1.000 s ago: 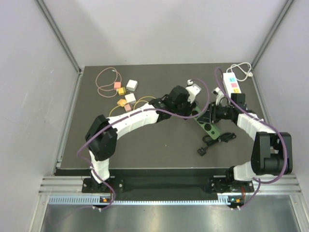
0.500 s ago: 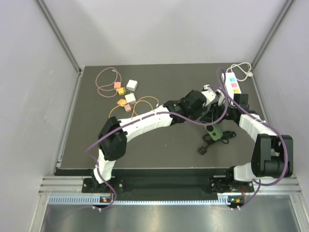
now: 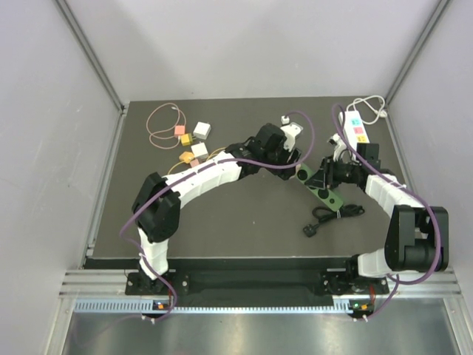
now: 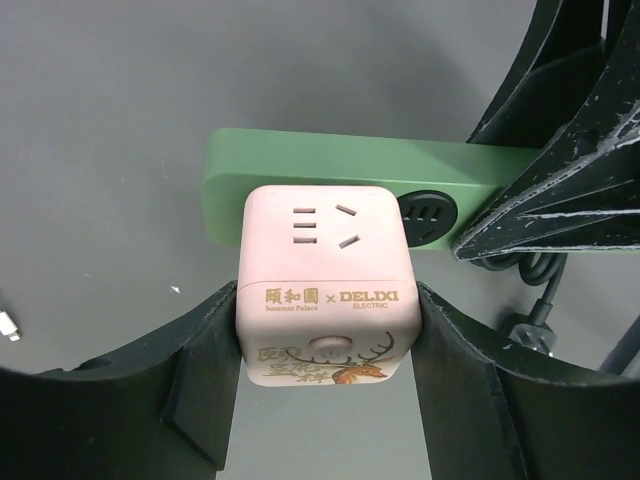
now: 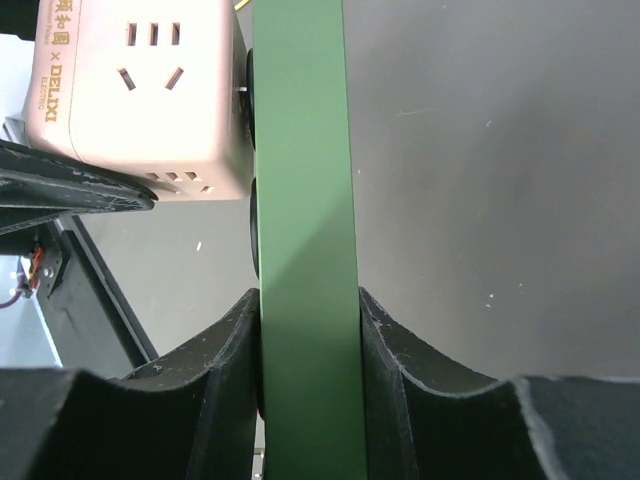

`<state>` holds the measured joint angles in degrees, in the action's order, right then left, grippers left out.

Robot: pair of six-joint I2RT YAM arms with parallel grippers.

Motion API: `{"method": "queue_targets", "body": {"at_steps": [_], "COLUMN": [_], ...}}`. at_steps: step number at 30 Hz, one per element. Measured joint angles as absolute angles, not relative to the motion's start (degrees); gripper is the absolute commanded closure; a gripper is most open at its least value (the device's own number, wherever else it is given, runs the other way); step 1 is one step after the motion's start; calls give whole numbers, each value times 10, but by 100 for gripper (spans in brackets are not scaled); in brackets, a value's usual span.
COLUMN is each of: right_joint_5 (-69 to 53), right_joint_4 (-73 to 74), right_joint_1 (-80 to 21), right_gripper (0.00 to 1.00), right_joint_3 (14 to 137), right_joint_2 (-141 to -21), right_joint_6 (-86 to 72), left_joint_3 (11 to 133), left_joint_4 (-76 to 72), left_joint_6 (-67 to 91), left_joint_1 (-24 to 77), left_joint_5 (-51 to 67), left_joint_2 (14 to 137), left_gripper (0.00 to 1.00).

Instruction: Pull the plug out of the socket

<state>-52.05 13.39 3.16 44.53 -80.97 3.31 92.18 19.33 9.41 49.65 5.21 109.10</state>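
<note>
The plug is a pink cube adapter (image 4: 325,270) with a deer print, sitting against the face of a green power strip (image 4: 300,160). My left gripper (image 4: 327,330) is shut on the cube, one finger on each side. My right gripper (image 5: 308,330) is shut on the green strip (image 5: 300,200), gripping its socket face and its back. In the right wrist view the cube (image 5: 140,100) sits at the strip's left face with a thin gap and a prong showing. From above, both grippers meet at the strip (image 3: 329,196) at mid-table right, the left gripper (image 3: 294,164) and the right gripper (image 3: 324,176); the cube is hidden there.
The strip's black cord and plug (image 3: 329,218) lie coiled just in front of it. A white power strip (image 3: 355,127) lies at the back right. Small coloured cubes (image 3: 194,144) and thin cable loops (image 3: 159,118) lie at the back left.
My left arm swung right half a second ago and has come back left. The green strip has turned with it and now lies diagonally, a little farther from the front.
</note>
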Motion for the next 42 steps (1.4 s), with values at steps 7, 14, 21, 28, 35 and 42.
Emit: {"method": "queue_targets", "body": {"at_steps": [7,14,21,28,35,42], "right_joint_5": [-527,-554,-535,-521,-513,-536], "right_joint_4": [130,115,123,141,145,136], "right_joint_1": [32,36,39,39,35,27], "right_gripper": [100,100,100,100,100,100], "right_joint_3": [445,446,446,445,444,444], "right_joint_2": [-810,-802,-802,-803,-803,-803], "right_joint_6": [31,34,44,48,47,34], "left_joint_3": [941,1058,1110,1110,988,921], "left_joint_4": [221,319,343,347,255,209], "left_joint_6": [84,-1,-74,-67,34,96], "left_joint_1": [510,591,629,618,541,498], "left_joint_5": [11,-189,-272,-220,-41,55], "left_joint_2": [1091,1133,1173,1173,1103,1057], "left_gripper": [100,100,100,100,100,100]}}
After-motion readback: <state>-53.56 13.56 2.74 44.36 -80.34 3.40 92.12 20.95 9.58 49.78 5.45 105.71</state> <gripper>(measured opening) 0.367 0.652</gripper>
